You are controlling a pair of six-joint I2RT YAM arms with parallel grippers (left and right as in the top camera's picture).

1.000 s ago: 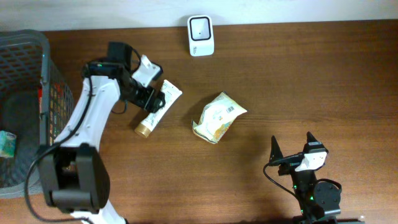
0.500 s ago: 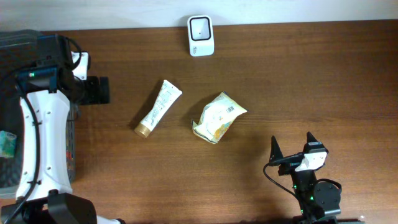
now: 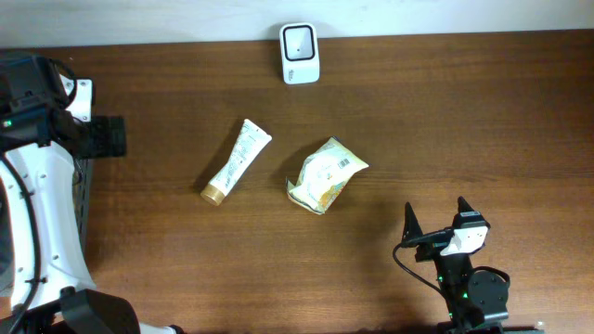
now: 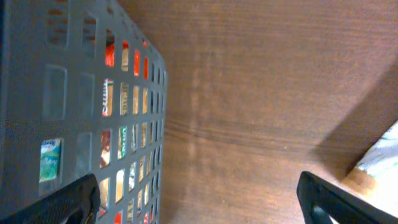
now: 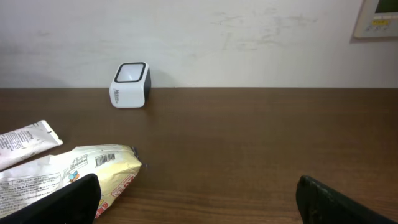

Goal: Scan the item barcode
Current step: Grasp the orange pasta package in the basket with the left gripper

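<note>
Scanner [image 3: 300, 53]: a small white box with rounded corners and a dark square window. It stands at 12 o'clock on the table [image 3: 483, 121], against the wall [image 5: 199, 37]. The window tilts up and forward, probably so a code can be shown to it from above.
Left gripper [image 3: 107, 136]: jaws spread wide with nothing between them. It hangs at the table's 9 o'clock edge, over the rim of the basket [image 4: 74, 106] and well apart from both loose items. I judge that this spot suits a reach into the basket more than a pick off the tabletop.
Right gripper [image 3: 436, 215]: also wide open and empty, sitting low at 5 o'clock. Its fingers aim toward 12 o'clock, so its camera looks across the table at the scanner.
Packet [image 3: 326, 173]: the likeliest item to scan, lying near the centre at 6 o'clock of the scanner. It is a soft, puffy pillow pack of crinkled cream plastic with sealed ends.
Barcode [image 5: 102, 158]: printed on the packet's upper face and uncovered. It would likely need tilting toward the window.
Tube [image 3: 237, 160]: lies at 9 o'clock of the packet, near but not touching. The flat crimped white end points to 1 o'clock and the gold cap to 7 o'clock. It looks like smooth, squeezable plastic.
Basket material: rigid grey plastic with a grid of slots, coloured packs showing through.
Table surface: dark brown wood grain, matte.
</note>
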